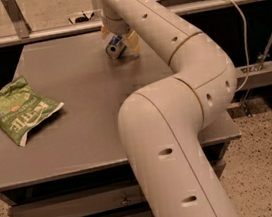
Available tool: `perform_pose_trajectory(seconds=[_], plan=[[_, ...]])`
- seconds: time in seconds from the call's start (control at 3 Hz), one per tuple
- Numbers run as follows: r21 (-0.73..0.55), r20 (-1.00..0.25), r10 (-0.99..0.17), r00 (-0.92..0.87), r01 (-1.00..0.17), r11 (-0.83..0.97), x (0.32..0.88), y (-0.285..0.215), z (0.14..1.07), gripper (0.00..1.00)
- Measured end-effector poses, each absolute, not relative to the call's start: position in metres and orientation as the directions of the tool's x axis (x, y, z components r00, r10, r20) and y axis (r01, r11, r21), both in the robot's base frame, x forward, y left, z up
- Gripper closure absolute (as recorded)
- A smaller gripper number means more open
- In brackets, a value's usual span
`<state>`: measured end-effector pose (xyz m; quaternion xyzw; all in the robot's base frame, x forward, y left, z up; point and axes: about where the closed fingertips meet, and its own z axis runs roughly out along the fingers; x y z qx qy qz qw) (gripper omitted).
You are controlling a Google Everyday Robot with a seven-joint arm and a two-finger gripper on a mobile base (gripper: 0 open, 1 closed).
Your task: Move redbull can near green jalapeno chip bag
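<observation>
The redbull can (116, 47), silver and blue, lies tilted on its side at the far middle of the grey table (84, 133). My gripper (118, 38) comes down on it from above, with one tan finger on each side of the can, still open but closing. The can rests on the table. The green jalapeno chip bag (19, 110), light green with white lettering, lies flat near the table's left edge, well apart from the can toward the front left.
My white arm (176, 105) curves over the table's right half and hides it. A metal rail (40, 34) runs along the table's far edge. Drawers (79, 204) sit under the tabletop. A grey cable (242, 30) hangs at the right.
</observation>
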<state>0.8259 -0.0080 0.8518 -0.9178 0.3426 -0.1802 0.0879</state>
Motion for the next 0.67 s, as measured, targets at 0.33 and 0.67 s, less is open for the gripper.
perform_pose_trajectory(seconds=[0.33, 0.67], plan=[[-0.278, 0.265, -0.652, 0.711, -0.591, -0.757, 0.8244, -0.0065, 0.8523, 0.46], [-0.289, 0.249, -0.641, 0.726, -0.576, -0.764, 0.8184, -0.0037, 0.8562, 0.70]])
